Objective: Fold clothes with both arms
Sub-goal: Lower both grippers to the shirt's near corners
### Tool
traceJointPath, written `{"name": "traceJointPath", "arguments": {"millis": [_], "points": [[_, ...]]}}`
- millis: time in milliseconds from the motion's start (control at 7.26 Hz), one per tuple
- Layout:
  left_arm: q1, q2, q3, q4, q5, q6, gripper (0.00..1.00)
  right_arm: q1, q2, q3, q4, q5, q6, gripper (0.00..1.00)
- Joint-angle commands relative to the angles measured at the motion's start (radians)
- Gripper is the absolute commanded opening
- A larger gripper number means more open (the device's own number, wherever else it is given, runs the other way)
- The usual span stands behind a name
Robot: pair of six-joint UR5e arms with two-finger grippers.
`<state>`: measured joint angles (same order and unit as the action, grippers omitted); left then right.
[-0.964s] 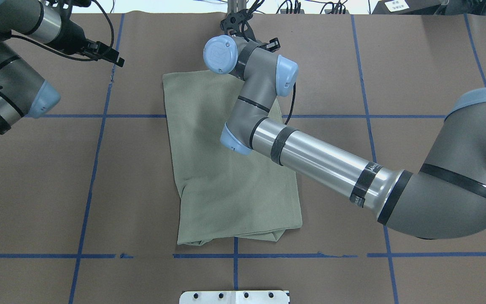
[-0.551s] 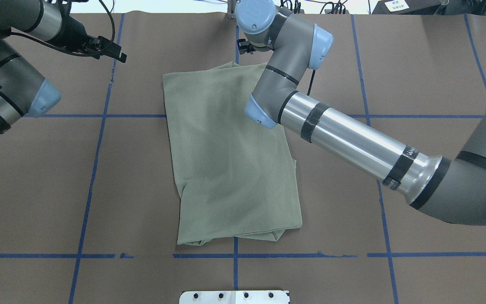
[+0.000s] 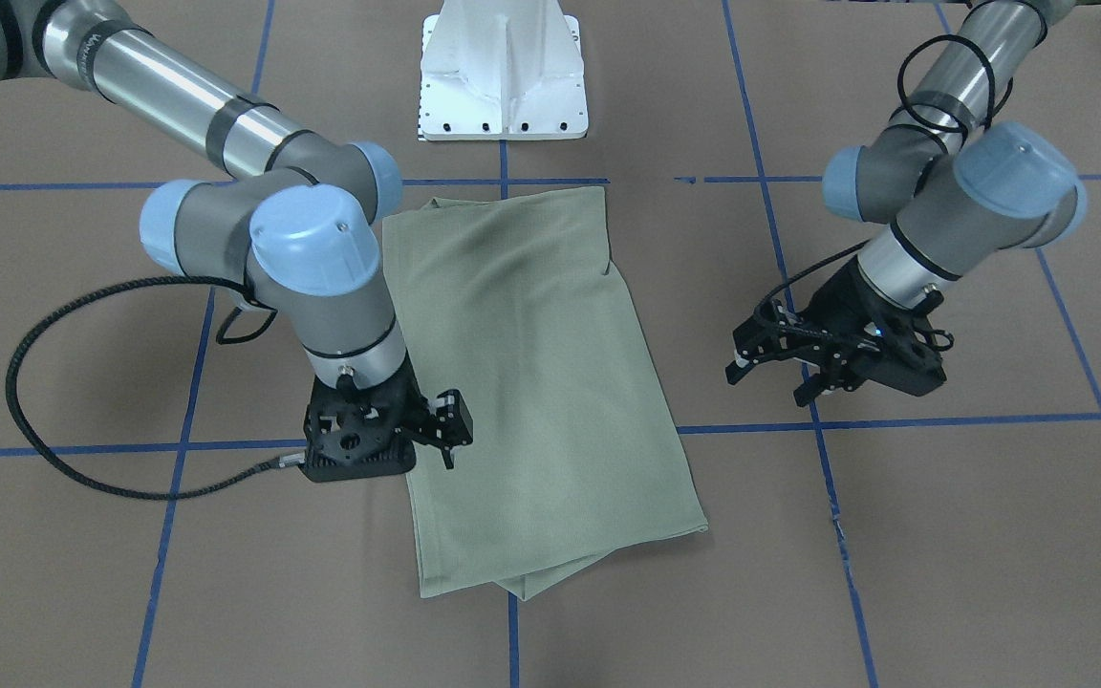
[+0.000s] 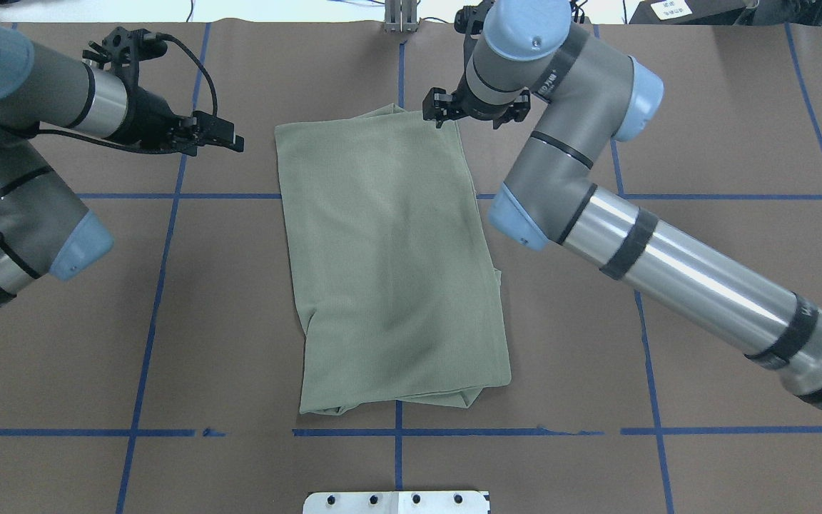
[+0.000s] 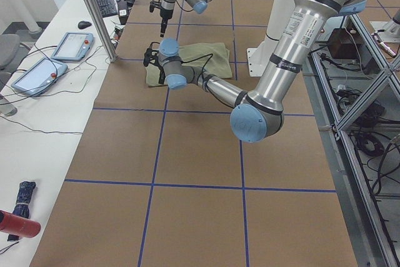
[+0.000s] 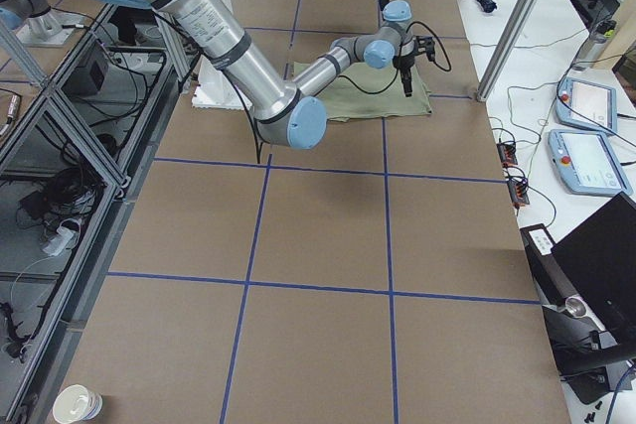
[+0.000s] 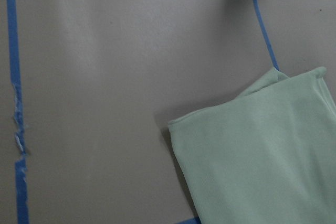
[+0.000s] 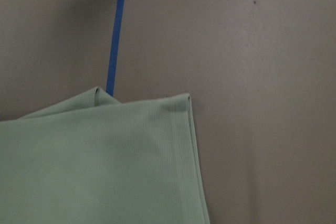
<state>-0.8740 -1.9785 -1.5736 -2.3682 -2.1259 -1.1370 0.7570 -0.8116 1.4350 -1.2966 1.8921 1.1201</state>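
Shirt (image 4: 389, 257) lies flat at mid-table (image 4: 668, 107), folded into a long rectangle. We note its long axis runs from the robot's side to the far side, with the near end skewed slightly toward the robot's right. We cannot tell which end is the neck. Right gripper (image 3: 450, 435) sits at the shirt's far right-hand edge, fingers apart, holding nothing. Left gripper (image 3: 737, 356) hangs over bare table, well off the shirt's left edge, fingers also apart.
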Motion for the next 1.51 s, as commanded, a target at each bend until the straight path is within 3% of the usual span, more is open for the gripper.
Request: {"name": "traceJointPath", "arguments": {"millis": [0, 275, 551, 689, 964, 1377], "points": [[0.151, 0.113, -0.187, 0.001, 0.133, -0.191, 1.0, -0.086, -0.27, 0.361, 0.005, 0.009, 0.261, 1.0], [0.287, 0.209, -0.319, 0.001, 0.267, -0.356, 1.0, -0.175, -0.363, 0.485, 0.038, -0.086, 0.436, 1.0], [0.468, 0.228, -0.332, 0.001, 0.473, -0.554, 1.0, -0.264, -0.482, 0.484, 0.3, -0.218, 0.554, 1.0], [0.533, 0.23, -0.332, 0.003, 0.522, -0.652, 0.98, -0.274, -0.486, 0.486, 0.306, -0.235, 0.613, 1.0], [0.647, 0.227, -0.322, 0.003, 0.586, -0.771, 0.96, -0.307, -0.486, 0.481, 0.306, -0.284, 0.627, 1.0], [0.699, 0.221, -0.302, 0.006, 0.621, -0.793, 0.96, -0.324, -0.485, 0.479, 0.306, -0.306, 0.627, 1.0]]}}
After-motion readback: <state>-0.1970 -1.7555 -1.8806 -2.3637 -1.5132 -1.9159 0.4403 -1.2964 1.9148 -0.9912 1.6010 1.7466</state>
